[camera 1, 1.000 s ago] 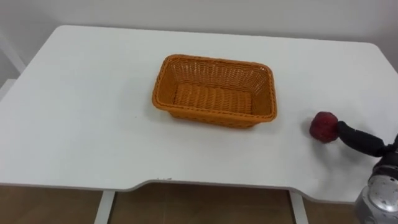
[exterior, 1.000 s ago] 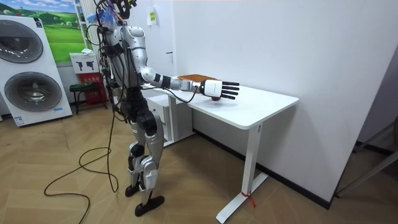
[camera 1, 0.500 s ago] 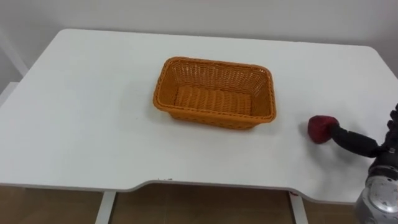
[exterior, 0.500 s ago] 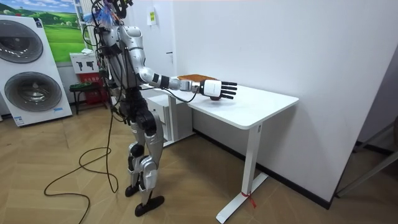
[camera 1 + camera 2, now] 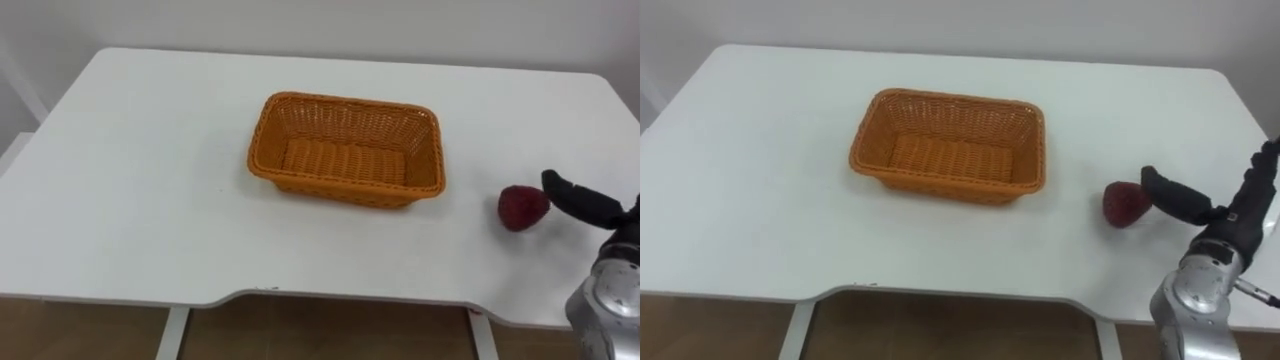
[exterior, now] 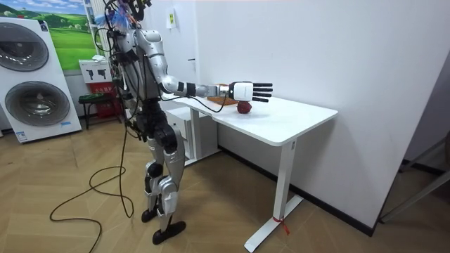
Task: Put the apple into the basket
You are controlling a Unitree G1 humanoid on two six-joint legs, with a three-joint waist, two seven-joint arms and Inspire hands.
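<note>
Your dark red round apple (image 5: 523,208) sits on the white table (image 5: 130,180), to the right of the orange woven wicker basket (image 5: 340,190). Your right hand (image 5: 585,200) hovers just beside the apple on its right, fingers straight and holding nothing. Reach leftward to close round it.

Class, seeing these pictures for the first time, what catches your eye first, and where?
An empty orange wicker basket sits in the middle of the white table. A dark red apple lies to its right, with the robot's open right hand close beside it.

Woven wicker basket (image 5: 340,188) on a smooth matt white table (image 5: 130,200).
</note>
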